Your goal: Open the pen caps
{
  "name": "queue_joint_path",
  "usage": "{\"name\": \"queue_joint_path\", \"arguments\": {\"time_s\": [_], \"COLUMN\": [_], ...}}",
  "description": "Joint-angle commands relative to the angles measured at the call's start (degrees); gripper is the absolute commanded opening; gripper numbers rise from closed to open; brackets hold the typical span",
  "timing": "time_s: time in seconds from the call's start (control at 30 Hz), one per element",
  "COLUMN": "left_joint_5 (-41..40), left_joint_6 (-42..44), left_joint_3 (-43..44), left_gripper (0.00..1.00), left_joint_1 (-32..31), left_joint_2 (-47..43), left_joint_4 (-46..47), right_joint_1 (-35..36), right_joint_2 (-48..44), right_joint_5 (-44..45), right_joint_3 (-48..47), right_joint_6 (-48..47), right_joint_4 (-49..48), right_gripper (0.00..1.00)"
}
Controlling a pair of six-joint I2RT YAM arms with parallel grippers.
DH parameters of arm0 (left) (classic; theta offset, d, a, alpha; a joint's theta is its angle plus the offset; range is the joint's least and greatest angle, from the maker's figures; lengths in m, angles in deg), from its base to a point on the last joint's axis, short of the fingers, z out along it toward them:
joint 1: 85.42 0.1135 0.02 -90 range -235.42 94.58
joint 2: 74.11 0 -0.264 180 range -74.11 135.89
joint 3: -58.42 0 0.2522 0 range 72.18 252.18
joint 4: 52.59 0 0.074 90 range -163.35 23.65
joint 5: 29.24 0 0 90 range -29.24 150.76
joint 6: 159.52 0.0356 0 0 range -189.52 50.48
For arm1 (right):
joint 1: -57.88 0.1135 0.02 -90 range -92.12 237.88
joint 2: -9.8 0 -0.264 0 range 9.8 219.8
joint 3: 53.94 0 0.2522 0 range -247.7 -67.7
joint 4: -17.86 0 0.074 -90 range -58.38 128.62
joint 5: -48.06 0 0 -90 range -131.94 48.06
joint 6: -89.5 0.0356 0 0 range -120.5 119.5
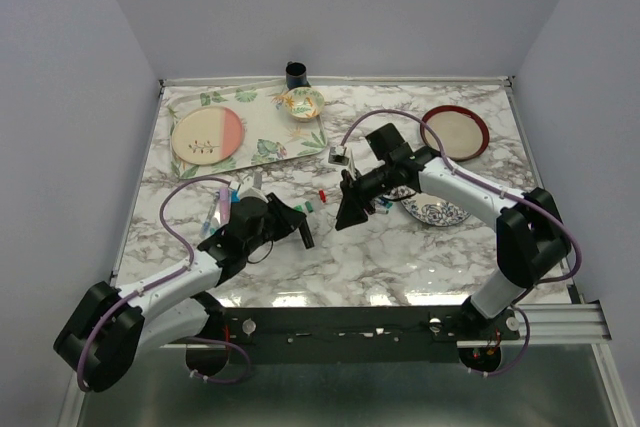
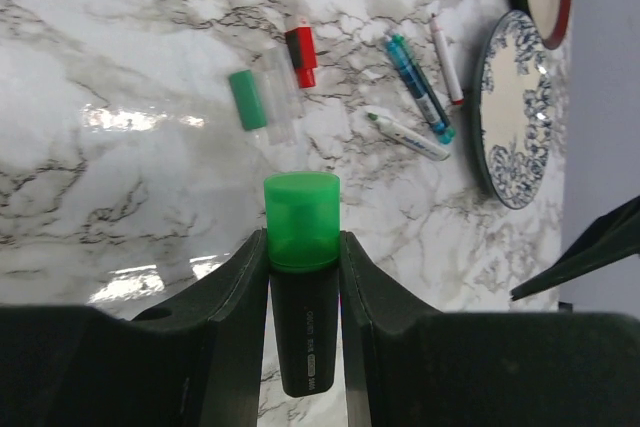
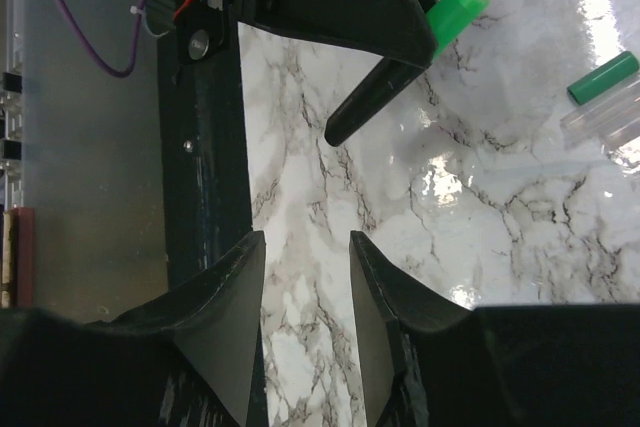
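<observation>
Item: green cap [image 2: 301, 219], still seated on a short black highlighter [image 2: 305, 342], cap end pointing out past the fingertips, over the marble table [image 2: 120, 177] a little left of centre. Holder: left gripper [image 2: 303, 239], jaws clamped on the highlighter where cap meets body. Loose on the table just beyond: second green cap [image 2: 246, 99], lying flat against clear plastic pieces [image 2: 278, 97]; red cap [image 2: 300, 55] just past them. Further right: teal pens [image 2: 420, 87], red-tipped white pen [image 2: 447, 59] and green-tipped white pen [image 2: 405, 133], all near a blue-patterned plate [image 2: 515, 112]. Right gripper [image 3: 305, 242]: jaws apart, nothing between them, over bare marble to the right of the left gripper. Far side: red-rimmed plate [image 1: 455, 132], pink-and-cream plate [image 1: 207, 135].
</observation>
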Motion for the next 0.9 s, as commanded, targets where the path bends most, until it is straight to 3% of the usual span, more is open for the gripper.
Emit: {"name": "queue_joint_path", "arguments": {"time_s": [0.0, 0.23, 0.6, 0.87], "left_joint_5": [3.02, 0.39, -3.75, -6.03], "left_joint_6": [-5.37, -10.38, -12.5, -13.2], "left_joint_3": [-0.81, 1.03, 4.28, 5.08], "left_gripper": [0.0, 0.0, 0.0, 0.0], "left_joint_1": [-0.16, -1.48, -5.08, -7.54], "left_joint_2": [2.9, 6.94, 10.2, 9.94], "left_joint_4": [16.79, 16.63, 14.94, 15.65], "right_joint_1": [1.69, 3.27, 4.06, 4.77], "right_joint_2": [1.01, 1.37, 3.39, 4.71], "right_joint_5": [-2.31, 3.49, 4.99, 12.9], "right_joint_3": [1.67, 1.41, 1.06, 0.26], "right_joint_6": [6.38, 6.65, 8.14, 10.6], "right_joint_4": [-6.69, -7.22, -7.66, -8.28], "right_gripper": [0.48, 0.49, 0.5, 0.49]}}
